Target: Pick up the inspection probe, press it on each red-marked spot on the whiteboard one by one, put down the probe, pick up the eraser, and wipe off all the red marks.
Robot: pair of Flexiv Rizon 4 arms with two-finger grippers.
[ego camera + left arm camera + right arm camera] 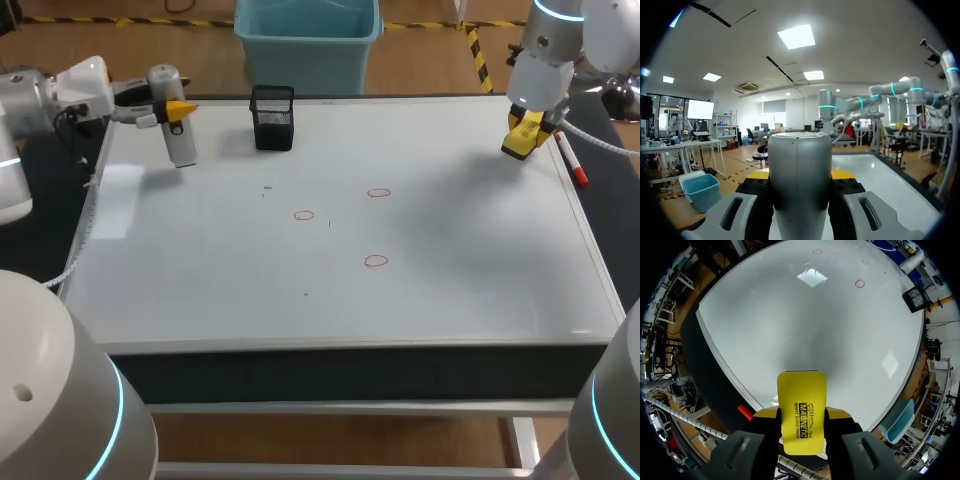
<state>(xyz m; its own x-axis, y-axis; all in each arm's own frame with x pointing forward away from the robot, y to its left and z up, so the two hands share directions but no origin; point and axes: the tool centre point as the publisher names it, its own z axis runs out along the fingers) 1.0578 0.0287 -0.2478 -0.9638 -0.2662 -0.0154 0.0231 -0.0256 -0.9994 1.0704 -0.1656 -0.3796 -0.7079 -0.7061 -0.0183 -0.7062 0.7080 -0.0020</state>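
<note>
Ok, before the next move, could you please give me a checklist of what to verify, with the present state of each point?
1. Inspection probe gripped from both sides by the left gripper: ok.
2. Eraser gripped by the right gripper: ok.
3. Three red marks present on the whiteboard: ok.
4. Which marks were pressed with the probe: cannot tell.
5. Black mesh holder away from the marks: ok, it stands at the far edge.
6. Right gripper away from the marks: ok, near the far right corner.
</note>
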